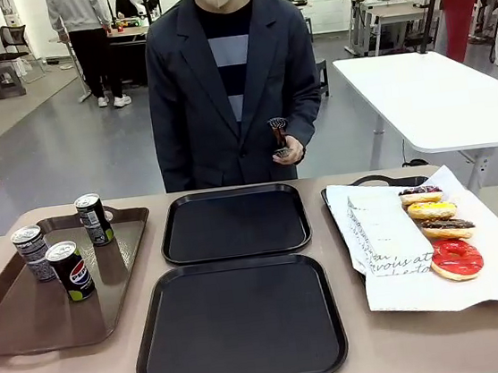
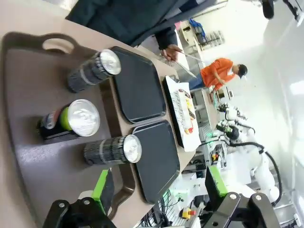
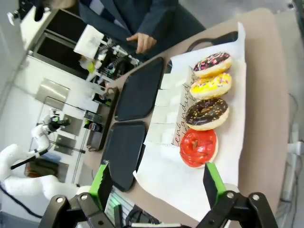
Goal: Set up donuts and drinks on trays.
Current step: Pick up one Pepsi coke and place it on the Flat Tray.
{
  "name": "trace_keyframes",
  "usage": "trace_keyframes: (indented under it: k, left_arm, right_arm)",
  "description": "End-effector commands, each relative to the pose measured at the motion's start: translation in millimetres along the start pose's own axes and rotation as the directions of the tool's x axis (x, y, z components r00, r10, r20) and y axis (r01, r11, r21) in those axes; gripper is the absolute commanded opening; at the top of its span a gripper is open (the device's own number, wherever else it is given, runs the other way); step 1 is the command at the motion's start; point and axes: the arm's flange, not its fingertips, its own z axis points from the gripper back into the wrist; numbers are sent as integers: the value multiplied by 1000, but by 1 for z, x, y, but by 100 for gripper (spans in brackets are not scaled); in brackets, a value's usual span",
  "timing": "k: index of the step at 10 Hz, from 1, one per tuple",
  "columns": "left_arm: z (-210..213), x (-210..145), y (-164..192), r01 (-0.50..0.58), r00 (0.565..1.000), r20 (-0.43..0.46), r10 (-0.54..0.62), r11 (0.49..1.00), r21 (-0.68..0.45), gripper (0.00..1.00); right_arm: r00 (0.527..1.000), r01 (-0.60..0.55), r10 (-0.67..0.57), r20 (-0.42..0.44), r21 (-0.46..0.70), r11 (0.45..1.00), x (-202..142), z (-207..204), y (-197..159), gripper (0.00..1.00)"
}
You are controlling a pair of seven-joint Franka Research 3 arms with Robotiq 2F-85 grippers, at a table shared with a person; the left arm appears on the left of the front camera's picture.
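**Two arms in motion over a shared worktop [image 1: 430, 350].**

**Left gripper [image 2: 159, 183]:** the jaws are spread to their widest and released. They grasp nothing and touch nothing. The gripper hangs above the near rim of the brown tray [image 1: 31, 324], at the robot's left. The grey patterned can [image 1: 32, 252] is the closest thing ahead of its green pads [image 2: 101, 184].

**Right gripper [image 3: 156, 183]:** the jaws are likewise wide apart, released and empty. They are held clear above the near part of the white paper [image 1: 392, 256], and the red donut [image 1: 456, 258] lies just ahead of them.

**Drinks:** three cans stand upright on the brown tray. The black Pepsi can [image 1: 71, 271] is just beside the grey patterned can, and the dark can [image 1: 94, 219] is nearer the far rim.

**Donuts:** four lie in a close row on the paper, which covers the paper-lined tray [image 1: 383, 180] at the robot's right. From far to near they are the sprinkled chocolate donut [image 1: 421, 195], the yellow donut [image 1: 431, 211], the chocolate donut [image 1: 447, 229] and the red donut.

**Trays:** the near black tray [image 1: 238, 325] and the far black tray [image 1: 235, 226] sit mid-worktop, one behind the other with rims almost touching. Their matte floors are bare.

**Person:** standing at the far side. One hand [image 1: 290, 153] is raised at the waist and holds a small dark object; what the object is cannot be told.
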Motion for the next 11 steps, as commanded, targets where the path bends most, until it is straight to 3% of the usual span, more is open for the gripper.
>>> trace_keyframes:
  k: [1,5,6,7,11]
  left_arm:
    - [16,3,10,-23,999,43,23,1000,13,100]
    - [44,-5,34,-81,992,102,77,996,38,100]
    - [39,-2,30,-44,996,76,38,996,73,100]
    - [45,-12,36,-103,991,87,100,994,36,100]
    - [45,-12,36,-103,991,87,100,994,36,100]
  right_arm:
    - [999,-15,15,33,20,1000,-26,9,1,100]
    - [999,11,-12,51,12,1000,-33,11,-3,100]
    - [998,17,-18,56,21,1000,-26,31,-9,100]
    - [998,17,-18,56,21,1000,-26,31,-9,100]
    - [998,17,-18,56,21,1000,-26,31,-9,100]
